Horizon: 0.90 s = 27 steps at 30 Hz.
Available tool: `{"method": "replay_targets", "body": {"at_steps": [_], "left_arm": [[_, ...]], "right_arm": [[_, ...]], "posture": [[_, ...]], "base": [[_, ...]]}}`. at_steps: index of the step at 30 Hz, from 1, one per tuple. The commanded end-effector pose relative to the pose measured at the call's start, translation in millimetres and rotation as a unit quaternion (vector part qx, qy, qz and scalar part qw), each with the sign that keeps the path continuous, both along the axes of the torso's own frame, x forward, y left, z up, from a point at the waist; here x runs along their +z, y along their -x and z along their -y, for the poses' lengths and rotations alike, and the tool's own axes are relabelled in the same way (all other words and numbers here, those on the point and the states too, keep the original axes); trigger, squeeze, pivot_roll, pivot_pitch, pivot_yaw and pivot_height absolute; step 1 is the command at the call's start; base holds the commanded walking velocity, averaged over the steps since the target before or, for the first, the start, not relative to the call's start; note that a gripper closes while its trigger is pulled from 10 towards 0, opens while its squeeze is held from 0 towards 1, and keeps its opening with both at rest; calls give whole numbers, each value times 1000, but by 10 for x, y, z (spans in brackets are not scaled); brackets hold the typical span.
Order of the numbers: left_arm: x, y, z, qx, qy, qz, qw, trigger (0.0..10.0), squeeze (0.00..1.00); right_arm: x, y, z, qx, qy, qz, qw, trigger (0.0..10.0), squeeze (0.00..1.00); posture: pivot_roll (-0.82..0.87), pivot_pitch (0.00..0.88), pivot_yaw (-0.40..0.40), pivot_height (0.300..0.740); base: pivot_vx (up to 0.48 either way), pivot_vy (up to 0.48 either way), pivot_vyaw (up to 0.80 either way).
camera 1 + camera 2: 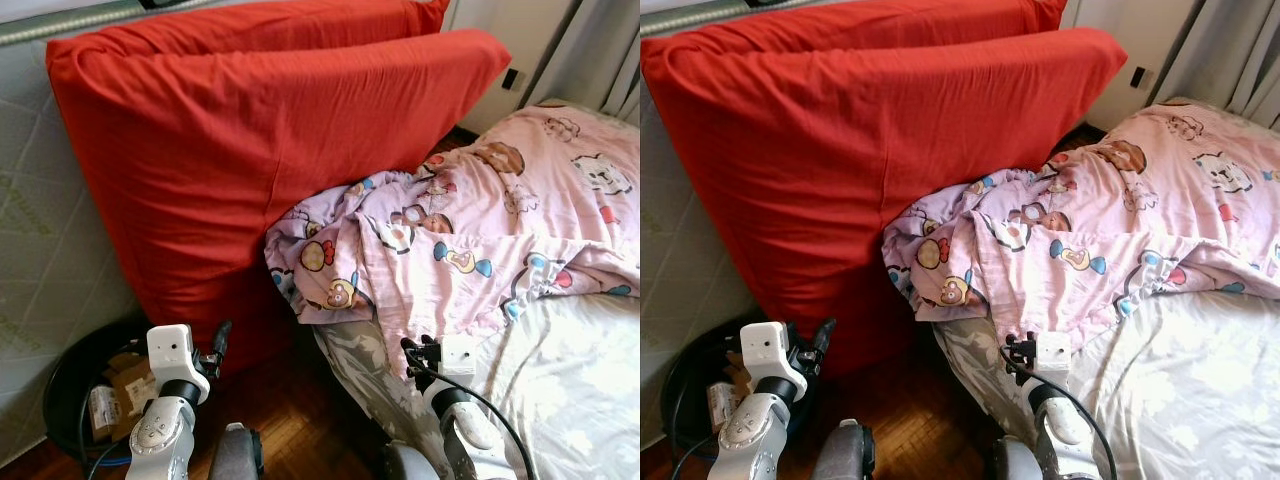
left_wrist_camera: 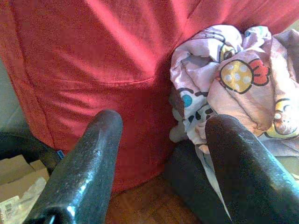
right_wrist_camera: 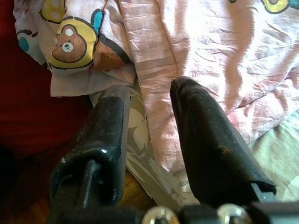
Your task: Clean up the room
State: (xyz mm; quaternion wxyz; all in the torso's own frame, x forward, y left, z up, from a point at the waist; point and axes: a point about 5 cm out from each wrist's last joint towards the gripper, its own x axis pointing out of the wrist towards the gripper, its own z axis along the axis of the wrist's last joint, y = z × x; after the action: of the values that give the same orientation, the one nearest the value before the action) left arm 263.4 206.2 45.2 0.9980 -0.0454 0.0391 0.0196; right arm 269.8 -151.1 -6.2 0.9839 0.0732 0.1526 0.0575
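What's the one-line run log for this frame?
left gripper: open, facing red cushion | right gripper: open, at pink blanket edge | nothing held

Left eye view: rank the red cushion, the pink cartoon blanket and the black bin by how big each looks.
1. red cushion, largest.
2. pink cartoon blanket, nearly as wide but running out of frame, so its full size is unsure.
3. black bin, smallest, partly hidden behind the left arm.

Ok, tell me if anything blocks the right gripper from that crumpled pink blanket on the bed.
Nothing visible does. The right gripper is open and points at the hanging edge of the pink blanket, with only open air between. The red cushion stands off to its left.
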Motion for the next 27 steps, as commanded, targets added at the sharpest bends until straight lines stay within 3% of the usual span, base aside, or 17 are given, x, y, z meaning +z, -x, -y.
{"method": "replay_targets", "body": {"at_steps": [1, 27], "left_arm": [[-16, 3, 9, 0, 4, -7, 1000, 10000, 0], [1, -12, -16, 10, -1, -6, 1000, 10000, 0]], "right_arm": [[-35, 24, -3, 4, 1, -11, 1000, 10000, 0], [-106, 72, -56, 28, 15, -32, 999, 10000, 0]], "posture": [[24, 109, -33, 620], [37, 119, -34, 620]], "base": [[0, 0, 0], [0, 0, 0]]}}
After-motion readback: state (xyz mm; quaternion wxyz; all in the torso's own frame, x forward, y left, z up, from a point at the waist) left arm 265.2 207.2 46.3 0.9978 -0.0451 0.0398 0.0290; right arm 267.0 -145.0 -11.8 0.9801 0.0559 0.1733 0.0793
